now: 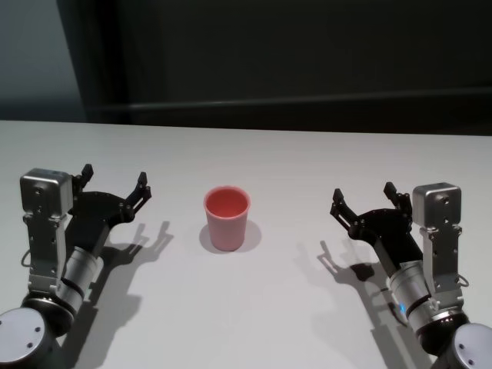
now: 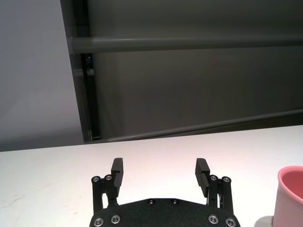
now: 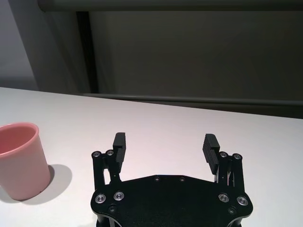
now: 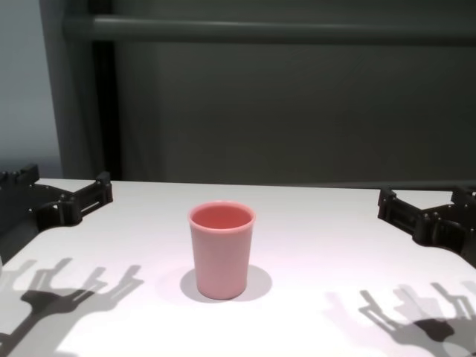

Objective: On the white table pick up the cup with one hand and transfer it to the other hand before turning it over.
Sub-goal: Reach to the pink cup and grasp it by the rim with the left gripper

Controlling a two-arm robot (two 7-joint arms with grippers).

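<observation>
The pink cup [image 1: 227, 218] stands upright, mouth up, in the middle of the white table [image 1: 261, 154]. It also shows in the chest view [image 4: 222, 250], the left wrist view [image 2: 291, 195] and the right wrist view [image 3: 20, 160]. My left gripper [image 1: 114, 181] is open and empty, held above the table to the cup's left; it also shows in the left wrist view [image 2: 160, 172]. My right gripper [image 1: 363, 197] is open and empty, held to the cup's right; it also shows in the right wrist view [image 3: 165, 146]. Neither gripper touches the cup.
A dark wall with a horizontal rail [image 4: 268, 30] runs behind the table's far edge [image 1: 307, 129]. Shadows of both grippers fall on the table near the front.
</observation>
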